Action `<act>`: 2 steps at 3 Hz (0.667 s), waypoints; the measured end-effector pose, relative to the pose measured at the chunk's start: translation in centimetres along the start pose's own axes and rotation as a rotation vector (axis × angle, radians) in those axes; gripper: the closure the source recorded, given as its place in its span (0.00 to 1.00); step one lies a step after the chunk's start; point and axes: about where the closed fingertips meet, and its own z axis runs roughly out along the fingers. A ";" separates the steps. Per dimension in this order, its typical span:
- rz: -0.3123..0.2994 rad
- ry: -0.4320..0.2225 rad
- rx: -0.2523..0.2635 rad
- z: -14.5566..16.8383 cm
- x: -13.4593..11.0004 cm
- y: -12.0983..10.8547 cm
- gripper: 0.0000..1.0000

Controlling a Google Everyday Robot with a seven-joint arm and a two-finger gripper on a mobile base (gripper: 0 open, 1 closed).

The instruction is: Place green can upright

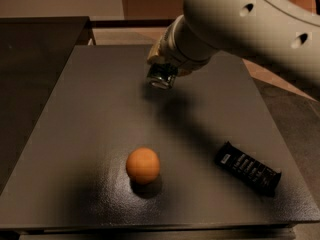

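The green can (161,78) hangs from under my white arm, over the far middle of the dark table (90,114). It is tilted, with its shiny silver end facing down and towards the camera. My gripper (161,68) is shut on the green can and holds it a little above the table top. The wrist hides most of the gripper and the upper part of the can. The can's shadow falls on the table just below and to the right of it.
An orange ball (143,165) rests on the table's near middle. A flat black snack bar wrapper (248,168) lies at the near right. A second dark surface (35,59) adjoins on the left. My arm spans the upper right.
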 end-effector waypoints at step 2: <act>-0.182 0.010 0.155 2.1 2.8 -1.5 1.00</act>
